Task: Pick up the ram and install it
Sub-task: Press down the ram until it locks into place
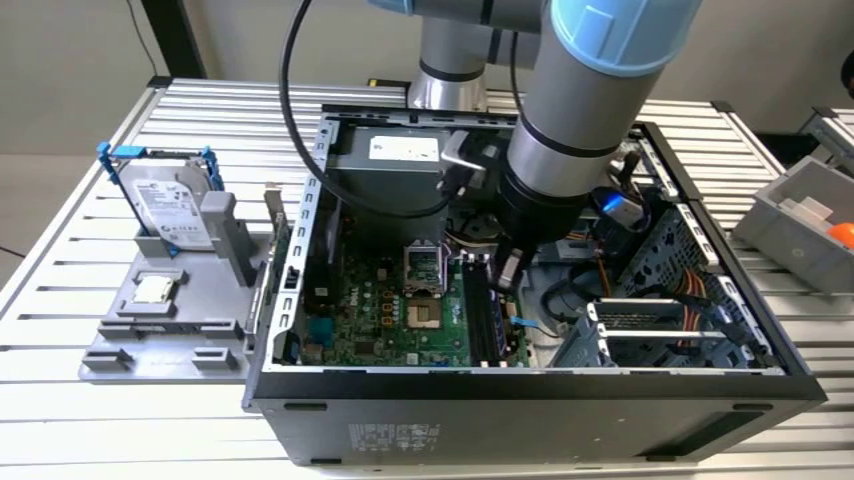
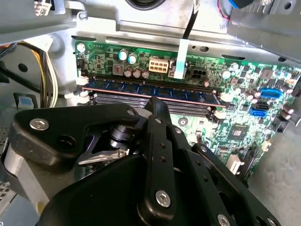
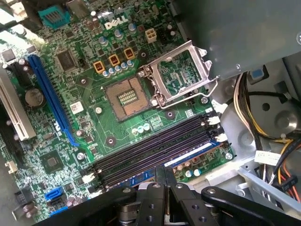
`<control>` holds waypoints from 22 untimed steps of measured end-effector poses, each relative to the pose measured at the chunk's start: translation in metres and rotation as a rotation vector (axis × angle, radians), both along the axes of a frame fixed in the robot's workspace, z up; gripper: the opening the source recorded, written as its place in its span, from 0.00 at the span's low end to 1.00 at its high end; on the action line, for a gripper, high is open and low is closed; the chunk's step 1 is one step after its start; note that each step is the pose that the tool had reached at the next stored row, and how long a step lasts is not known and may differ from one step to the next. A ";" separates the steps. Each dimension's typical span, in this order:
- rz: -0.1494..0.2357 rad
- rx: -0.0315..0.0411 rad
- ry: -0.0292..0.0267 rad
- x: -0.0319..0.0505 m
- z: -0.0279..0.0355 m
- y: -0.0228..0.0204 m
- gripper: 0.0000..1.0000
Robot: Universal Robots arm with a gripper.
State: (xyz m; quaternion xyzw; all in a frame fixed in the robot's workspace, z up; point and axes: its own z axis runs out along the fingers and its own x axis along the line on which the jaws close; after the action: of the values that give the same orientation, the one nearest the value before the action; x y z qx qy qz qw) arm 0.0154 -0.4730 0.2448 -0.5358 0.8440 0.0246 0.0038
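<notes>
The ram (image 2: 150,91), a long blue-green stick with a row of black chips, stands in the outermost memory slot of the motherboard (image 2: 244,80). In the first wrist view the ram (image 3: 190,157) shows as a blue strip beside the empty black slots (image 3: 150,148). My gripper (image 2: 156,104) hangs directly over the middle of the stick, fingers shut together with nothing between them. Whether the fingertips (image 3: 164,170) touch its top edge I cannot tell. In the exterior view the gripper (image 1: 509,272) reaches down inside the open computer case (image 1: 534,385).
An open CPU socket (image 3: 127,96) with a raised metal frame (image 3: 181,75) lies beside the slots. Cable bundles (image 3: 270,127) and a drive cage (image 1: 667,330) crowd the side by the ram. A hard drive in a blue frame (image 1: 167,205) stands on a grey holder outside the case.
</notes>
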 end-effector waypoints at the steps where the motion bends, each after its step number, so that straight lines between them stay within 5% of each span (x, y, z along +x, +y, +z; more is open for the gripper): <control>1: 0.011 0.0004 0.0000 0.0001 0.0000 0.0000 0.00; 22: 0.275 0.0010 -0.0003 0.0018 0.0000 0.0000 0.00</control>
State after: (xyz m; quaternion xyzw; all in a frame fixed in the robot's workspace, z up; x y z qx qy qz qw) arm 0.0172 -0.4730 0.2448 -0.6465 0.7625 0.0252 0.0008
